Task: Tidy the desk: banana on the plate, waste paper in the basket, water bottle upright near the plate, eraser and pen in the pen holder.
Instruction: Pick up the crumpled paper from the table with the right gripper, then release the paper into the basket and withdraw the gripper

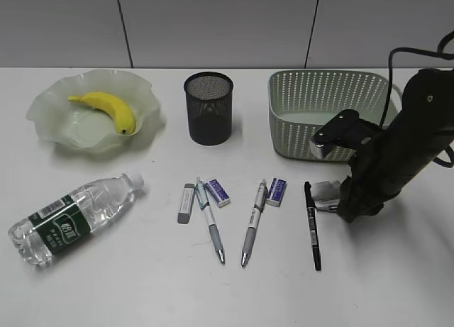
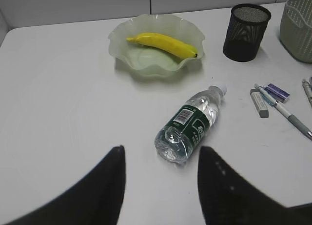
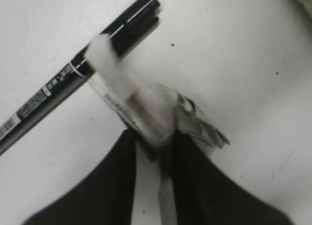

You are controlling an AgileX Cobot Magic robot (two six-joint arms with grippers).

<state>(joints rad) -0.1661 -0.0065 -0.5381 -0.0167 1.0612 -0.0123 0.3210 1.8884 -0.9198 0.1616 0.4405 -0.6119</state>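
On the white desk [image 1: 128, 284], the banana [image 1: 106, 107] lies in the wavy green plate [image 1: 42, 114]. The water bottle [image 1: 71, 217] lies on its side in front of the plate. My left gripper [image 2: 161, 159] hangs open high above the desk, holding nothing. Three erasers [image 1: 185, 203] [image 1: 218, 192] [image 1: 277, 191] and three pens [image 1: 211, 220] [image 1: 253, 224] [image 1: 312, 226] lie in front of the black mesh pen holder [image 1: 208, 107]. My right gripper [image 3: 156, 137] is down at the desk, closing on the crumpled waste paper [image 3: 156, 112], beside the black pen [image 3: 73, 71].
The green slotted basket [image 1: 319, 93] stands at the back right, just behind my right arm. The pen holder is between it and the plate. A grey wall closes the desk's far edge.
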